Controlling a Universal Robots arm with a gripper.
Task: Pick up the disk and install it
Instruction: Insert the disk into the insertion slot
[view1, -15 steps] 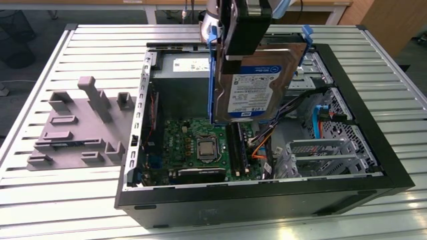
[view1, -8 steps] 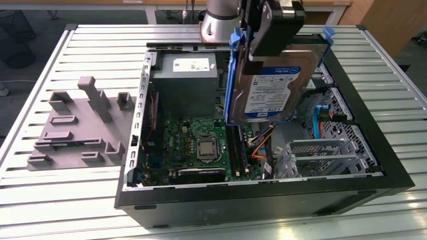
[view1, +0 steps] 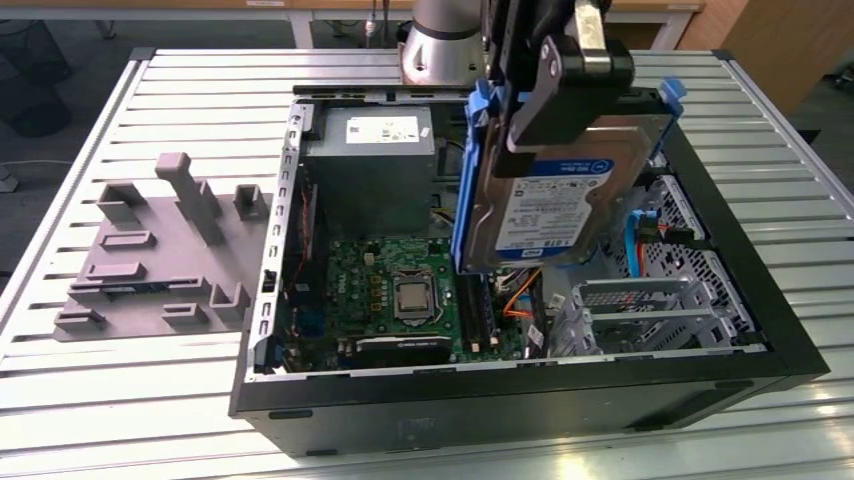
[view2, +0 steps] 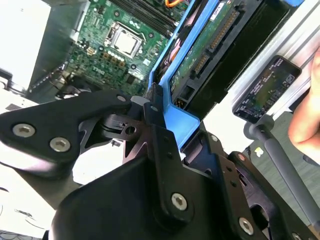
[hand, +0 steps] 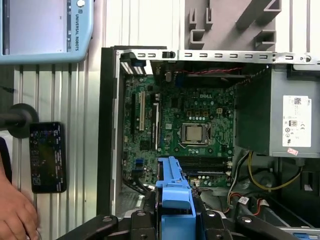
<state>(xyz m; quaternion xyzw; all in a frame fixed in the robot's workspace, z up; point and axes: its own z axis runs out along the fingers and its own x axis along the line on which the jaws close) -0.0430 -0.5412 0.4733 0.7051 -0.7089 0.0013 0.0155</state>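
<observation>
The disk (view1: 554, 205), a silver drive with a white-and-blue label and blue side rails, hangs tilted on edge above the open computer case (view1: 534, 400). My gripper (view1: 541, 115) is shut on its upper end, with one black finger (view1: 567, 85) across its labelled face. In the second wrist view the disk's (view2: 205, 55) green underside and blue rail run out from between the fingers (view2: 157, 132). In the first wrist view the blue rail (hand: 172, 192) sticks out over the motherboard (hand: 190, 130). The silver drive cage (view1: 654, 310) lies below, at the exterior view's right.
A grey power supply (view1: 367, 160) fills the case's far corner. A grey fixture plate (view1: 160, 250) with posts lies at the exterior view's left. Beside the case in the first wrist view are a phone on a stand (hand: 46, 157), a pendant (hand: 45, 30) and a person's hand (hand: 15, 212).
</observation>
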